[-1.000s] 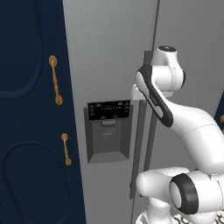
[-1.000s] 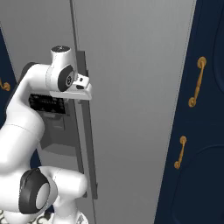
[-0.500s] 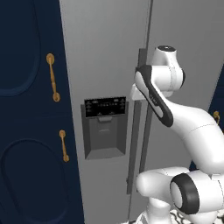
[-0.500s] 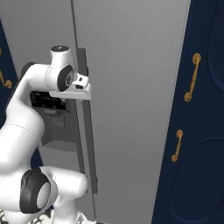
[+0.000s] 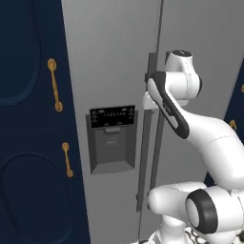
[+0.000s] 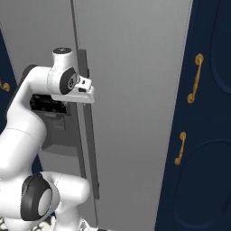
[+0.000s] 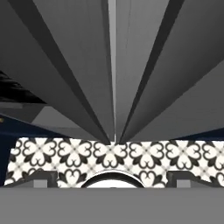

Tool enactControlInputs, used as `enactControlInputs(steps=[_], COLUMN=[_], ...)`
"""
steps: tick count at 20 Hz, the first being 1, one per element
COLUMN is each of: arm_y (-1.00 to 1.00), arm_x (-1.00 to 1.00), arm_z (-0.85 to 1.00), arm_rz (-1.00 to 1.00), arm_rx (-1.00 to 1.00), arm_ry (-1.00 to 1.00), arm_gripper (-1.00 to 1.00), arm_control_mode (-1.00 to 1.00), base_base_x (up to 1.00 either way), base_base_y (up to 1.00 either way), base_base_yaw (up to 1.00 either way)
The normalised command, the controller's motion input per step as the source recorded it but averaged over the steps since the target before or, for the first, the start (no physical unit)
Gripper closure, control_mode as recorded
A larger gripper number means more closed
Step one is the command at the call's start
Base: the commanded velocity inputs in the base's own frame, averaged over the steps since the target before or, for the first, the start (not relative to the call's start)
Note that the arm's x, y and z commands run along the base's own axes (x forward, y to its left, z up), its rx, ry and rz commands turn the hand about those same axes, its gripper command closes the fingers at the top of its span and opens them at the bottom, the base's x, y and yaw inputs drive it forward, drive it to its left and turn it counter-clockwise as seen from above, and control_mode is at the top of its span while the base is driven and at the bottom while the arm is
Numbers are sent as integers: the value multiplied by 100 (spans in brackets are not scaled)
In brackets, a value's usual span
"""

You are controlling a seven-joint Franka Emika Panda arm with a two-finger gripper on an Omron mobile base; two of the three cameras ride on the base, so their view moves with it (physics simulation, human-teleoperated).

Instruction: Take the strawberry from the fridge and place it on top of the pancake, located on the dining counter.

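Fridge (image 6: 135,90) doors closed. Claw (image 6: 88,92) wide open, empty, right at the two long handles (image 6: 88,149) by the centre seam, dispenser panel (image 5: 112,138) to the left.

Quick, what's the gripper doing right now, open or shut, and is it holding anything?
Gripper: open, holding nothing, up at the fridge door handles.

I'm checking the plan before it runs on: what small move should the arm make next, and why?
Probably back the open claw away from the fridge doors, to make room. The fridge doors are shut, and the claw sits right by the handles at the door seam.
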Motion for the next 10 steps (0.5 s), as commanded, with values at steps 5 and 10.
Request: enactControlInputs(steps=[5, 10], arm_y=[0, 0], arm_x=[0, 0], arm_z=[0, 0], arm_rz=[0, 0], arm_rx=[0, 0], arm_ry=[0, 0], arm_gripper=[-100, -100], arm_control_mode=[100, 100], base_base_x=[-54, -55], base_base_y=[0, 1], base_base_yaw=[-1, 0])
